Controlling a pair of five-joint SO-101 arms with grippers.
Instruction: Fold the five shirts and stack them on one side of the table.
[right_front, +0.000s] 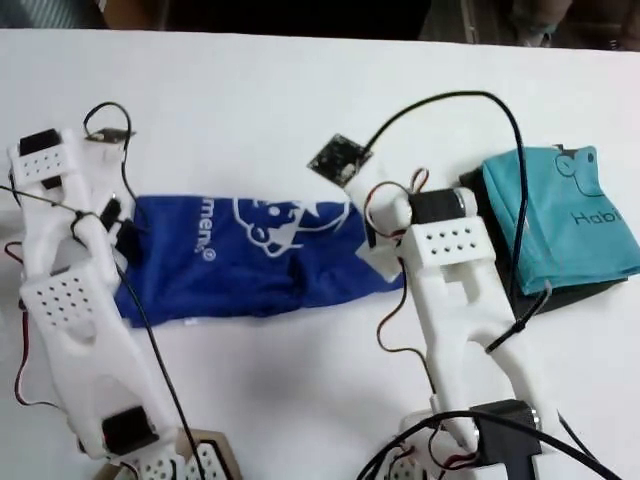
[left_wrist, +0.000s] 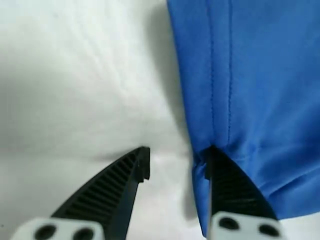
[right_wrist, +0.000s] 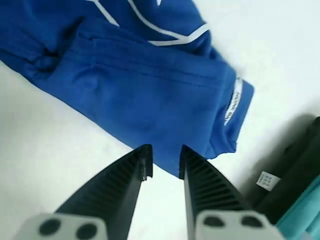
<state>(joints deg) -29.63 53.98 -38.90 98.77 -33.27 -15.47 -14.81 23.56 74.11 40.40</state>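
High view has the blue shirt (right_front: 260, 255) lying as a long, narrow band across the middle of the white bench (right_front: 250, 90), one arm at each of its short ends. Off to one side, near the right arm, a teal shirt (right_front: 555, 220) lies folded on top of a dark shirt (right_front: 590, 293).

Left wrist view shows the left pincer (left_wrist: 175, 157) released and only partly open. One finger is down on bare bench and the other sits at the stitched hem of the blue shirt, so the cloth edge lies between the jaws.

Right wrist view shows the right pincer (right_wrist: 162, 155) released too, the jaws only narrowly apart. Its tips are just at the hem of the shirt's other end, with no cloth caught between them.

By the look of it, the blue shirt has its lengthwise fold and the crosswise fold is the step in hand. Two shirts appear to be finished.

Next, each pincer would need to clench on its end, taking every layer at the hem. One end then goes over to meet the other, and the folded shirt goes onto the teal shirt.
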